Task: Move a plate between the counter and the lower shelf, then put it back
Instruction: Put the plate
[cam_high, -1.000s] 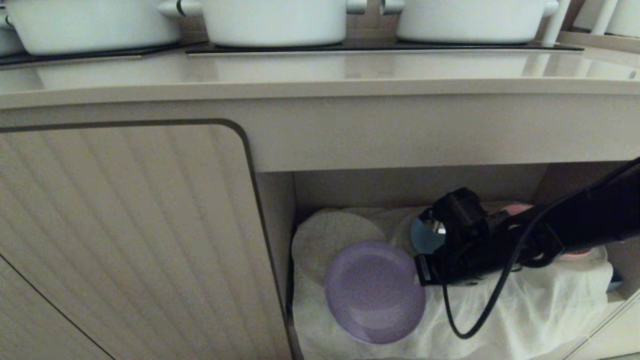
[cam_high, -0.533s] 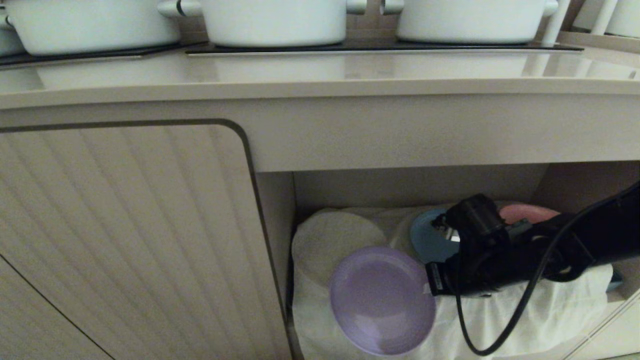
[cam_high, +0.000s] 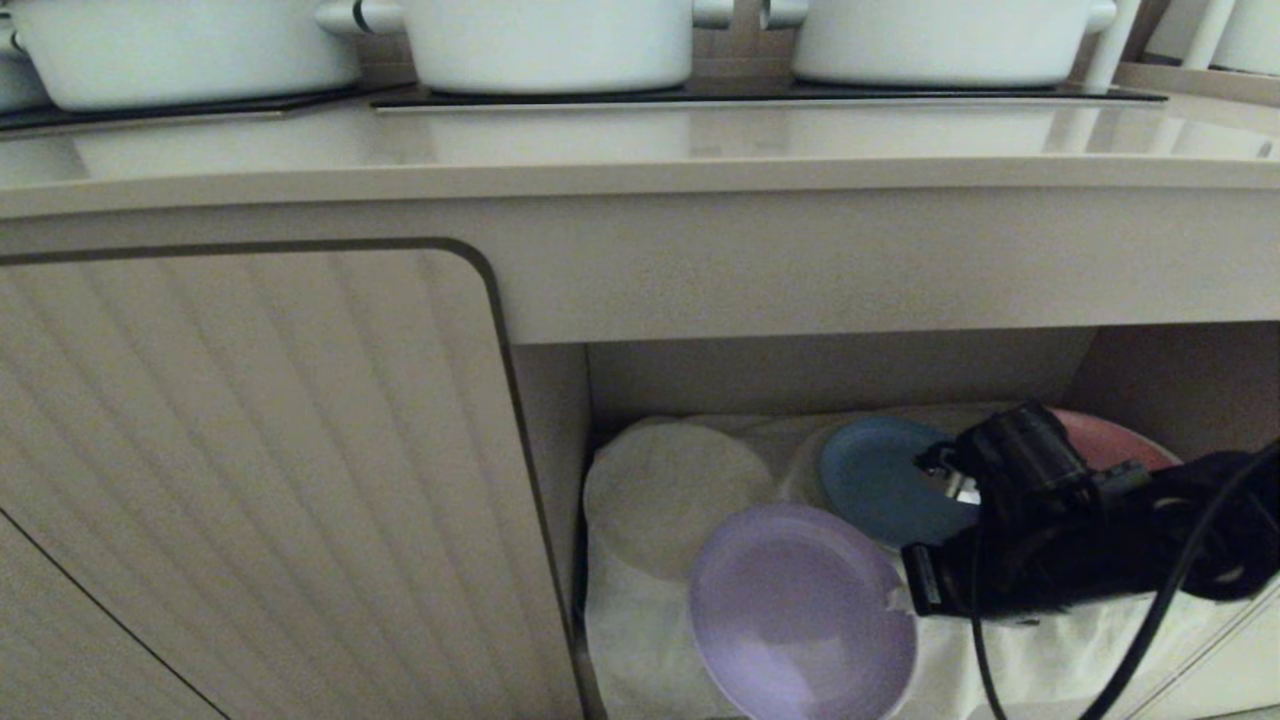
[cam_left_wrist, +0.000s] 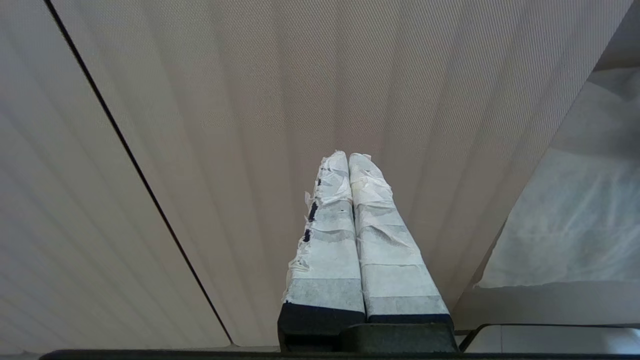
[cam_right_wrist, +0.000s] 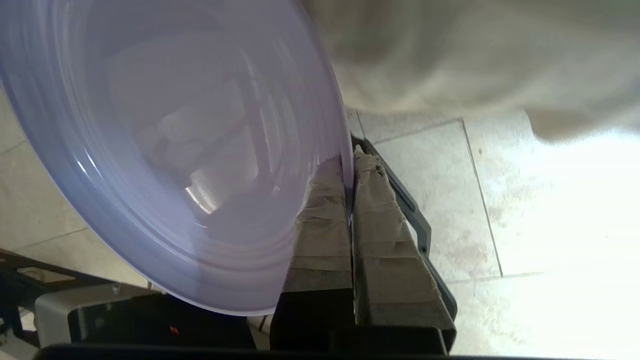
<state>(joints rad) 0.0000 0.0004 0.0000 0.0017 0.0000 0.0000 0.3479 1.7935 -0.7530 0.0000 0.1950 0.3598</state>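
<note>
The lavender plate (cam_high: 800, 615) hangs at the front mouth of the lower shelf (cam_high: 830, 370), above its white cloth (cam_high: 660, 490). My right gripper (cam_high: 897, 598) is shut on the plate's right rim, the black arm reaching in from the right. In the right wrist view the plate (cam_right_wrist: 165, 150) is held on edge, its rim pinched between the taped fingers (cam_right_wrist: 325, 220) of the right gripper (cam_right_wrist: 350, 160). The counter (cam_high: 640, 150) runs above. My left gripper (cam_left_wrist: 348, 157) is shut on nothing, parked facing the ribbed cabinet door (cam_left_wrist: 250, 100).
A blue plate (cam_high: 875, 480) and a pink plate (cam_high: 1105, 440) lie on the cloth behind my right wrist. White pots (cam_high: 550, 40) stand on black panels at the counter's back. The closed cabinet door (cam_high: 250, 450) fills the left. Floor tiles (cam_right_wrist: 500, 200) show below the plate.
My right gripper has drawn the lavender plate rightward and out toward the front of the shelf. The blue and pink plates behind it have come into fuller view.
</note>
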